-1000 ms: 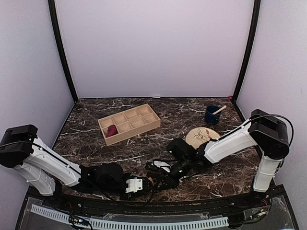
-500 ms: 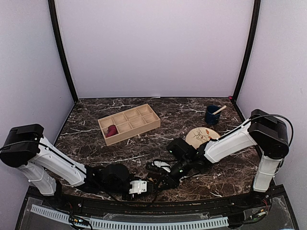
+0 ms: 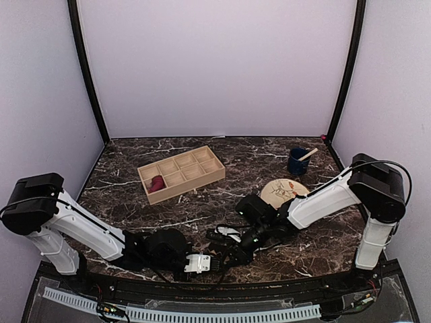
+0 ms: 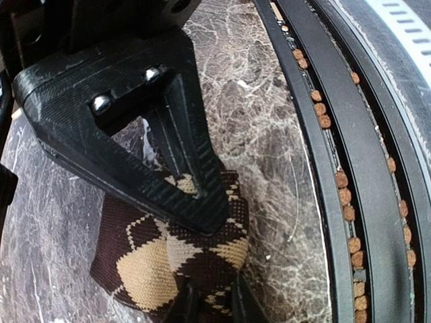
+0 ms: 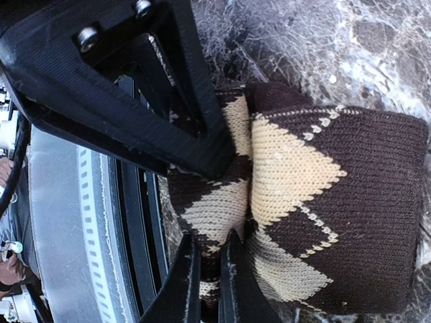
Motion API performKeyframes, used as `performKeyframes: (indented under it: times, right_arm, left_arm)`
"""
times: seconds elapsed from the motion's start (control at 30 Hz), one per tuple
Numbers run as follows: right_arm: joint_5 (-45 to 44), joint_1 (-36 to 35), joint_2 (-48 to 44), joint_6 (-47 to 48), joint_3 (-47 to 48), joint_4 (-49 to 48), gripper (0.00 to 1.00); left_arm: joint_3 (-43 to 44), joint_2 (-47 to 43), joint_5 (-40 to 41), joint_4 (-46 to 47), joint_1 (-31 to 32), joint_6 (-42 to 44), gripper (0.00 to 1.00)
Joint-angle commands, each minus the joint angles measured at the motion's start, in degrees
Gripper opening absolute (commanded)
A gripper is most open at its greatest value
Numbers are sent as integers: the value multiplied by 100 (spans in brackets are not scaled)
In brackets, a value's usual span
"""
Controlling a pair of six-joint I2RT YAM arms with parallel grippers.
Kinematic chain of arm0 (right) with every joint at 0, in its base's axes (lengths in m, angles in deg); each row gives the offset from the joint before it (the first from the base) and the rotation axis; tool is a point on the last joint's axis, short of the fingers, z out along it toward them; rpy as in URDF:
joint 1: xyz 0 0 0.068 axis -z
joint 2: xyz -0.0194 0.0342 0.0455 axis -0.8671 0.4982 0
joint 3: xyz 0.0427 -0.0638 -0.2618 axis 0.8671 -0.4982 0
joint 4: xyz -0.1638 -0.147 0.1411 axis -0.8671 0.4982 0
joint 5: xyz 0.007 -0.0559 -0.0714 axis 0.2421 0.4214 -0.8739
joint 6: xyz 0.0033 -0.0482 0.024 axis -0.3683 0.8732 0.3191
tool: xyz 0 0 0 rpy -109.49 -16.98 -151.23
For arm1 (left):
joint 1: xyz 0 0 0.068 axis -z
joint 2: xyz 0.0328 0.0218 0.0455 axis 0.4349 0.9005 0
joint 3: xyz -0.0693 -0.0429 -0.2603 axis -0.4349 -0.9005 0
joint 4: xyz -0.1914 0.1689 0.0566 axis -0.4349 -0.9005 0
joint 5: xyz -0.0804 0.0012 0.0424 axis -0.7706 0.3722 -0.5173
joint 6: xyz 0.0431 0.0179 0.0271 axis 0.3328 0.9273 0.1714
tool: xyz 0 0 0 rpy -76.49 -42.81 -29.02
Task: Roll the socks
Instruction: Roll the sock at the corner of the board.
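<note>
Argyle sock (image 5: 323, 202), pinched by left claw (image 4: 212, 259), right claw (image 5: 219, 202)

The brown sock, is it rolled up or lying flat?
Bunched, not flat. The sock is folded thick, creased where the right end effector and left end effector pinch it.

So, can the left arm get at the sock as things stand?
Looks like yes: the left fingers are closed on the sock, nothing between, right fingers gripping it too.

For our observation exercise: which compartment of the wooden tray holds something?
The near-left corner compartment of the wooden tray: it alone holds a red item; the rest look empty.
</note>
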Motion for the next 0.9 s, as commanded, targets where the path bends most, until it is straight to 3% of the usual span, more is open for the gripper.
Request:
performKeyframes:
  times: [0.0,0.23,0.63,0.87]
  right_arm:
    - [-96,8,136,-11,-144,122,0]
    - [-165,39,114,28,-165,187,1]
    - [-262,104,-71,-185,-393,-60,34]
    - [-397,114,-352,-343,-602,-258,38]
  left_arm:
    - [154,133,-312,-545,25,111,11]
    - [400,145,-717,-1085,-109,74,1]
    - [1005,208,-2060,-2104,-765,-137,0]
    - [1410,465,-2526,-2654,-924,-208,0]
